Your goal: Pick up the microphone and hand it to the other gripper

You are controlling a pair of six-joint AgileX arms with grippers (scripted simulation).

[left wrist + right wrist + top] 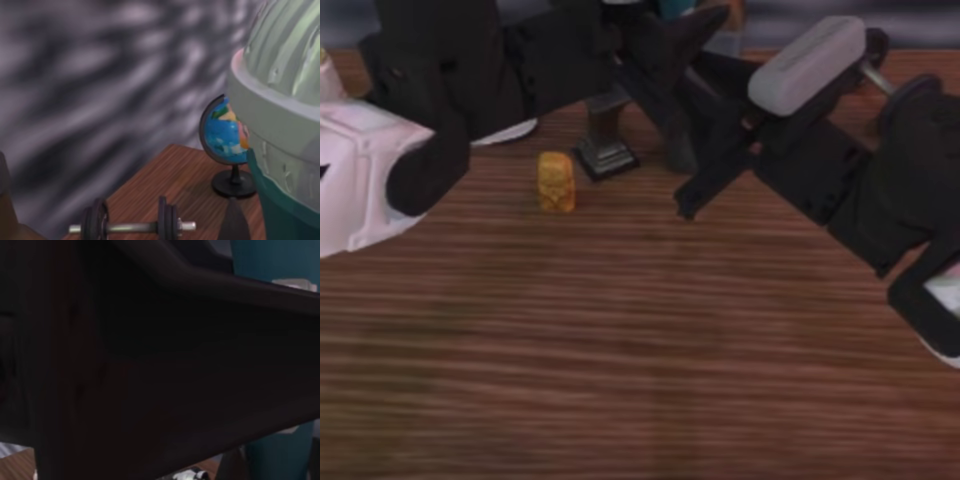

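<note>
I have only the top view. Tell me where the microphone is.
Observer: Up between the left claw and the right claw, where they meet at the table's far edge. In the left wrist view the microphone looms close to the camera, ribbed white-grey head above teal handle.
Operator: Report what the right wrist view gives.
Observer: It is mostly dark. Past a black shape near the lens, the teal handle shows with its white strip.
Operator: List anything on the table that I am missing.
Observer: The left wrist view shows a globe on a black stand and a black dumbbell, both on the wood beyond the microphone.
</note>
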